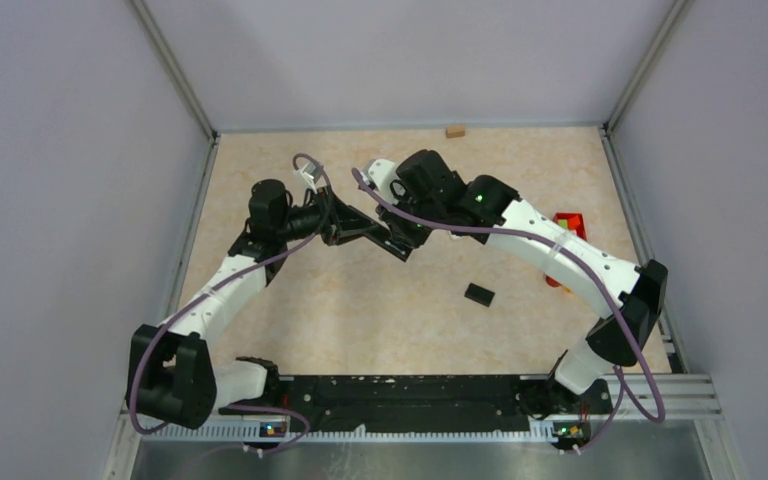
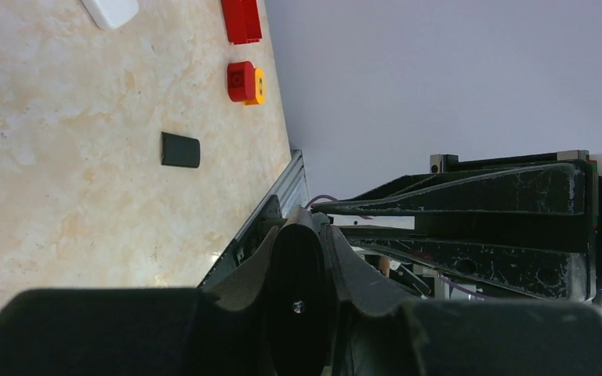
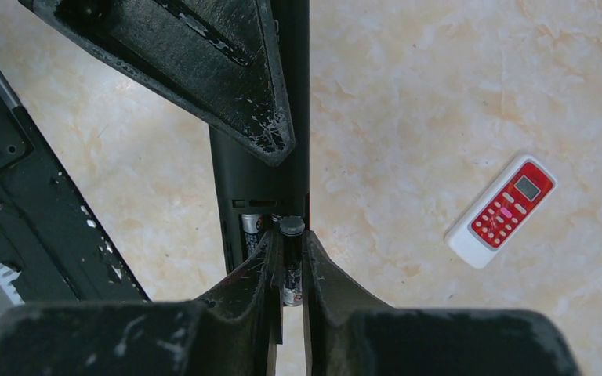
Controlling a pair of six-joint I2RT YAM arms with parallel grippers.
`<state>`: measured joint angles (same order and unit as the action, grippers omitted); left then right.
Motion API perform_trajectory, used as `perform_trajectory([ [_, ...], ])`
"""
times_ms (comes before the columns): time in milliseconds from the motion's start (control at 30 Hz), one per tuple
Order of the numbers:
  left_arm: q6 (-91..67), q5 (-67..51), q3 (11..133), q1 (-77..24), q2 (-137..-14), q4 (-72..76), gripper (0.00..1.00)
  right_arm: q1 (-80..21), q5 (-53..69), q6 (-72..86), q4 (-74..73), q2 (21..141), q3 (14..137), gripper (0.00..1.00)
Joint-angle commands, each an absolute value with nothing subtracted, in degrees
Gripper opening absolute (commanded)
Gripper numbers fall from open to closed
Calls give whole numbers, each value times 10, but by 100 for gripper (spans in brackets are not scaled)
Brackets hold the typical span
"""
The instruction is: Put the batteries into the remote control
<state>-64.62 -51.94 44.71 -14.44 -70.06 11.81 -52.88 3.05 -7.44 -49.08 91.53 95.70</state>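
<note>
My left gripper (image 1: 345, 225) is shut on a black remote control (image 1: 385, 240) and holds it above the table; the left wrist view shows the remote end-on (image 2: 298, 290) between the jaws (image 2: 306, 229). My right gripper (image 1: 410, 236) is shut on a slim dark battery (image 3: 291, 262), held at the remote's open compartment (image 3: 239, 205). The gripper's tips (image 3: 288, 239) touch the remote's end. Another battery (image 3: 251, 227) lies inside the compartment. Any other batteries are out of view.
A black battery cover (image 1: 479, 294) lies on the table right of centre, also in the left wrist view (image 2: 180, 150). A white and red remote (image 3: 502, 210) lies on the table. Red and orange blocks (image 2: 244, 82) sit near the right wall. A small wooden block (image 1: 454, 130) lies at the back edge.
</note>
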Motion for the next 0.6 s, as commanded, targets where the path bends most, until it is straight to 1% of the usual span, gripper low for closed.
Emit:
perform_trajectory([
  [0,-681,-554,451,-144,-699,189,0,-539,51,-79,-487,900,962,13],
  [200,-679,-550,450,-142,-702,190,0,-541,45,-74,-508,904,965,17],
  [333,-679,-549,447,-141,-704,192,0,-541,48,-67,-520,907,972,17],
  [500,-675,-548,446,-138,-706,192,0,-541,51,-64,-536,907,981,7],
  [567,-673,-547,445,-137,-706,190,0,-541,49,-63,-540,906,982,6],
])
